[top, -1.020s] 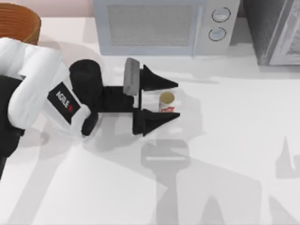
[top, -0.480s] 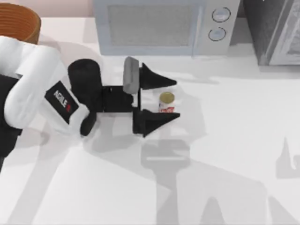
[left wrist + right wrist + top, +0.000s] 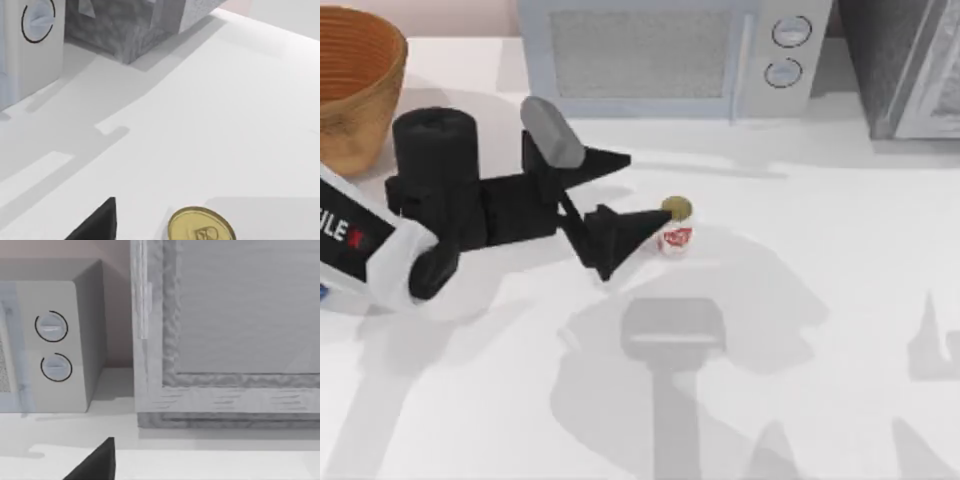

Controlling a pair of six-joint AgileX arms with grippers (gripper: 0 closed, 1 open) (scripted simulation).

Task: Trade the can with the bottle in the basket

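Our left gripper (image 3: 638,188) sits left of centre in the top view, fingers spread wide and holding nothing. The can (image 3: 673,228) stands upright on the table (image 3: 820,300) near the middle of the frame, its golden end (image 3: 201,231) facing up, touching the nearer fingertip (image 3: 650,220). The basket (image 3: 355,85) stands in the upper left corner, beside the microwave (image 3: 670,55).

Black-and-white AgileX left arm

White shell with a black band bearing white letters and a red mark; black wrist, grey camera block, left hand (image 3: 628,186) with two pointed black fingers.
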